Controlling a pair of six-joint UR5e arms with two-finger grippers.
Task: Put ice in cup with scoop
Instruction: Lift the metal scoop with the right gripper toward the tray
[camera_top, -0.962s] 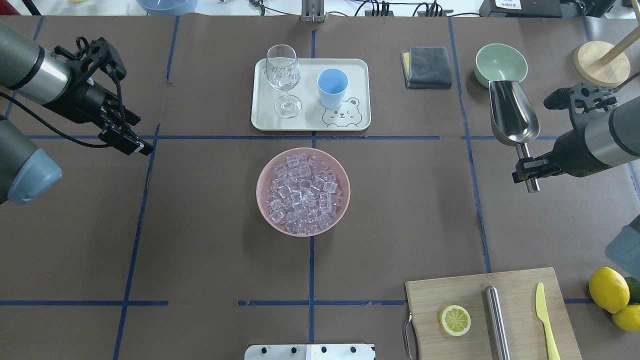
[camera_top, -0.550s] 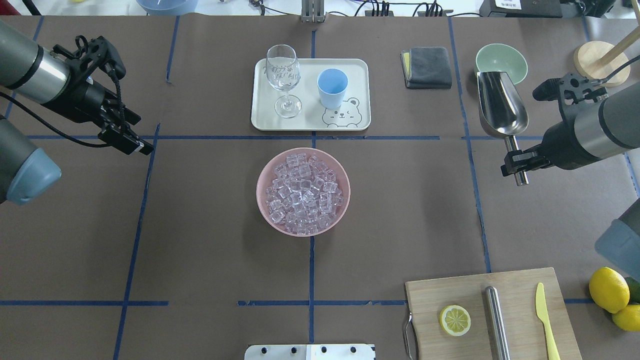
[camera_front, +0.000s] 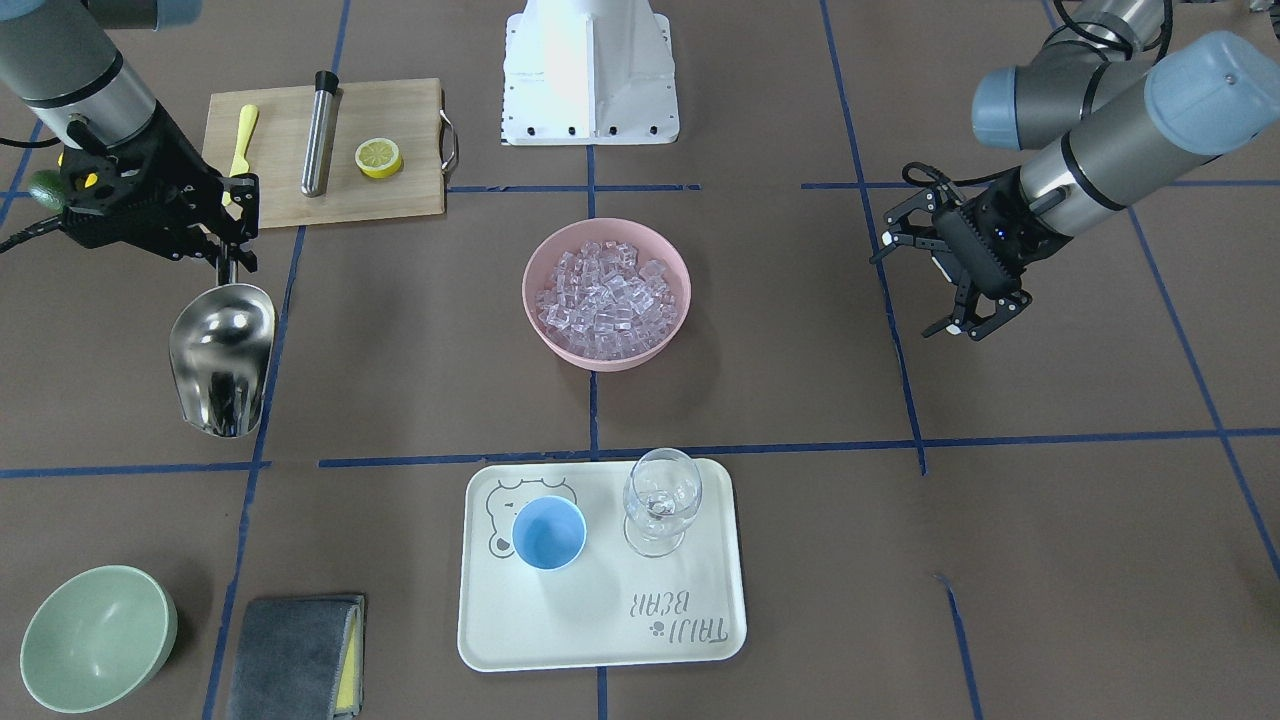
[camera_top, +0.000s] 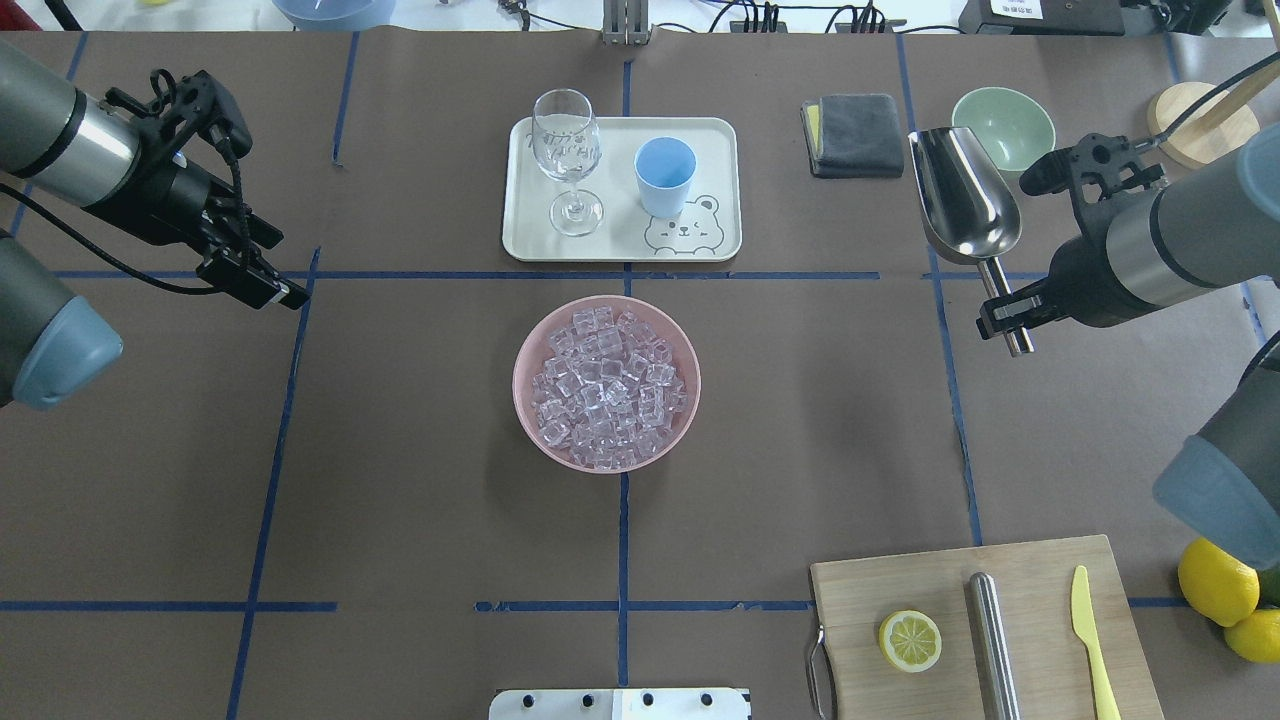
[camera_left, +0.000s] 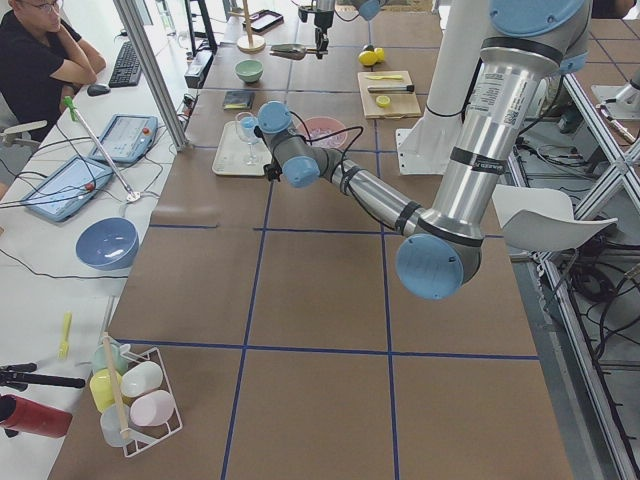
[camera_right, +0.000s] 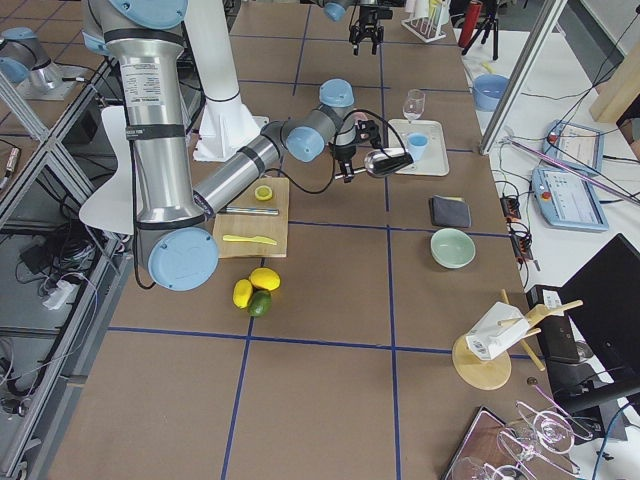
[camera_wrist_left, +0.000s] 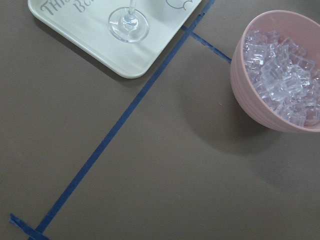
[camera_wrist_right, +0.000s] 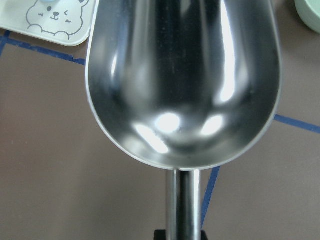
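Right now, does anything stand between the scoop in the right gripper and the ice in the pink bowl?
Nothing visible does. Only brown table cover lies between the scoop, held in the right gripper, and the ice in the pink bowl. The tray and grey cloth sit off that path.

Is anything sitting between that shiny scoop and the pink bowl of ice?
No: between the scoop and the bowl the overhead view shows only bare table with blue tape.
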